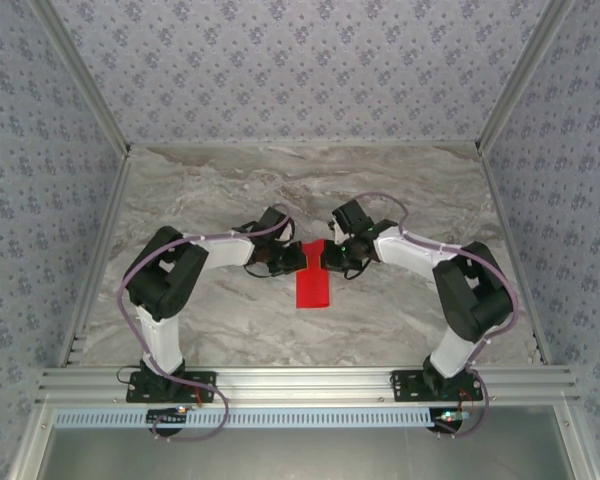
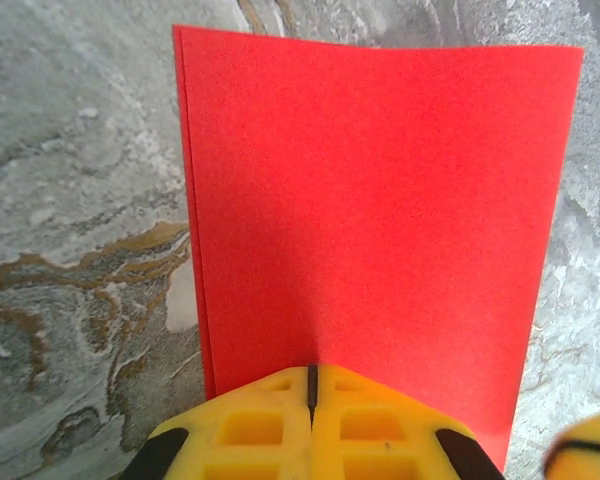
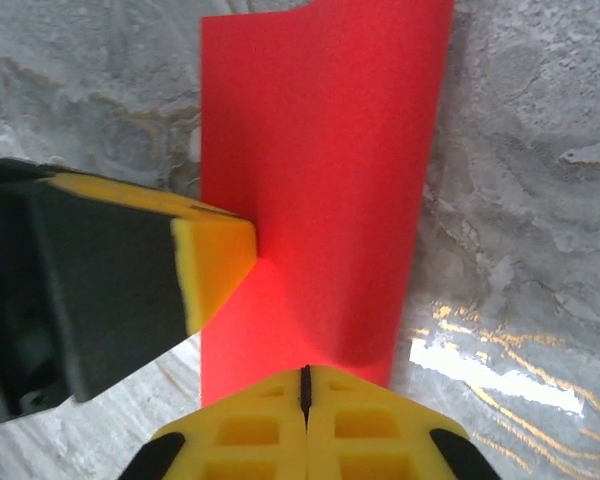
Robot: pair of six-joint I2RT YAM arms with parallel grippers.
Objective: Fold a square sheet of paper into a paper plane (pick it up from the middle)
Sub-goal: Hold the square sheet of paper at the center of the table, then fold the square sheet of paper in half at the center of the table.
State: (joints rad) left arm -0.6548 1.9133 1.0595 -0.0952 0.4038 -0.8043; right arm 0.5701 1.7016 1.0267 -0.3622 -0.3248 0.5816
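The red sheet of paper (image 1: 312, 287) is folded in half into a narrow rectangle at the middle of the table. Its two layers show along the left edge in the left wrist view, where the paper (image 2: 380, 200) stretches away from the jaws. My left gripper (image 1: 298, 258) (image 2: 311, 372) is shut on the left part of the paper. My right gripper (image 1: 324, 258) (image 3: 305, 372) is shut at the right part, across from it. The paper (image 3: 320, 150) bows slightly between them. The left gripper's yellow finger (image 3: 215, 265) touches the sheet in the right wrist view.
The grey marble tabletop (image 1: 410, 190) surrounds the paper on all sides. Patterned walls and metal rails (image 1: 100, 240) frame the table. Both arms reach inward and meet nearly tip to tip over the centre.
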